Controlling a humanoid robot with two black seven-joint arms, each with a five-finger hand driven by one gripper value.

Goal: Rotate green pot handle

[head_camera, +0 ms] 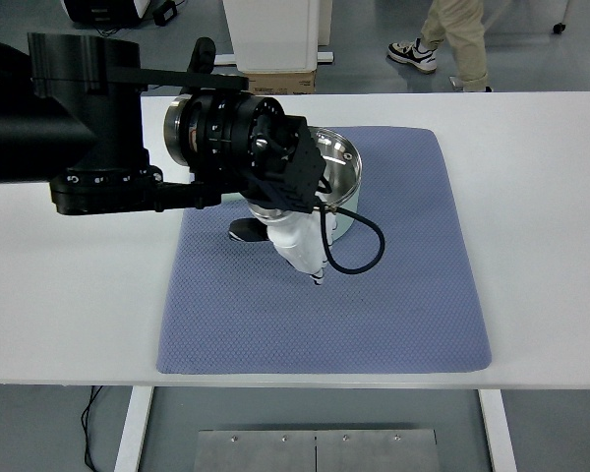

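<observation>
The pale green pot [344, 175] with a steel inside stands on the back middle of the blue mat [413, 295]. My big black left arm reaches across it and hides most of the pot and its lid knob. My left hand [308, 258], in white, points down at the pot's near side. The hand is open and does not hold the pot handle. The handle still sticks out to the pot's left, mostly hidden by the arm. A black cable [370, 248] loops from the hand toward the right.
The white table [541, 197] extends on both sides of the mat. Beyond the far edge are a cardboard box [275, 81] under a white cabinet and a person's legs [454, 39] walking by.
</observation>
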